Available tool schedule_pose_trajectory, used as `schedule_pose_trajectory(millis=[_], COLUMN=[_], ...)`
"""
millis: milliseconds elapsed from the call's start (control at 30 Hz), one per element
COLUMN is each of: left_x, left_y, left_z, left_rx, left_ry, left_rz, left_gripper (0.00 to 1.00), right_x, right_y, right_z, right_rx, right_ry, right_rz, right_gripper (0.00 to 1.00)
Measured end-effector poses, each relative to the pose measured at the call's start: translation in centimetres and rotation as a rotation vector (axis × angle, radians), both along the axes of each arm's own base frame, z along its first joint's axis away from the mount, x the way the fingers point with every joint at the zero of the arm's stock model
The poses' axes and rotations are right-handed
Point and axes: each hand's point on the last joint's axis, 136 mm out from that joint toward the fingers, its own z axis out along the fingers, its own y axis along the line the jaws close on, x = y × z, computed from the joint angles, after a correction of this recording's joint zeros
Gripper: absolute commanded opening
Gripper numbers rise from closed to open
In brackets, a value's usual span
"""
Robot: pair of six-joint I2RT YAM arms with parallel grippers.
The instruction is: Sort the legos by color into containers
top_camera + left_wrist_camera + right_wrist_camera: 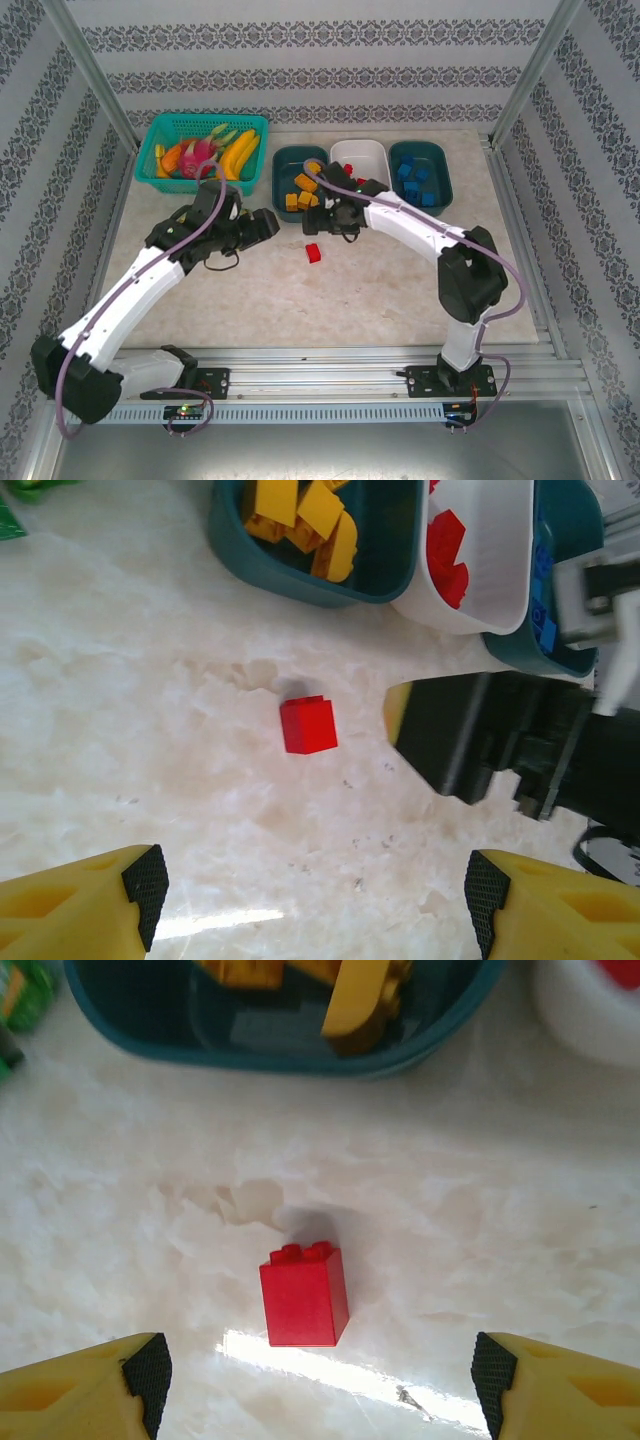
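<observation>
One red lego lies alone on the marble table, in front of the three containers. The left teal tub holds yellow bricks, the white tub holds red ones, and the right teal tub holds blue ones. My right gripper hangs open over the red lego, which stands just ahead of its pads. My left gripper is open too, with bare table between its fingers. The red lego sits farther ahead of it, beside the right gripper's black body.
A turquoise mesh basket of toy fruit stands at the back left. Green packets lie left of the yellow tub. The two grippers sit close together over the table's middle. Metal frame rails run along both sides.
</observation>
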Motion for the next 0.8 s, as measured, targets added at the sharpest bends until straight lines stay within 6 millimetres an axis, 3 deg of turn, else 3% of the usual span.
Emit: schedule_pose_trajectory(millis=[300,567,800], left_x=[-2.2,-2.6,-2.7], left_y=[1.8,2.1,2.2], left_z=[-0.7,-0.5,-1.1], left_rx=[0.004,-0.012,-0.014], left_ry=[-0.002,-0.005,0.012], left_rz=[0.057,0.076,0.086], left_gripper=[0.81,0.81,0.81], right_x=[-1.6,-0.8,-0.8], right_y=[2.1,2.8,2.7], right_z=[-6.3,-7.1,-8.2], right_rx=[-0.133,-0.155,-0.177], right_ry=[0.119,0.125,0.149], right_rz=[0.106,0.141,0.149], right_gripper=[0.72,0.57,0.49])
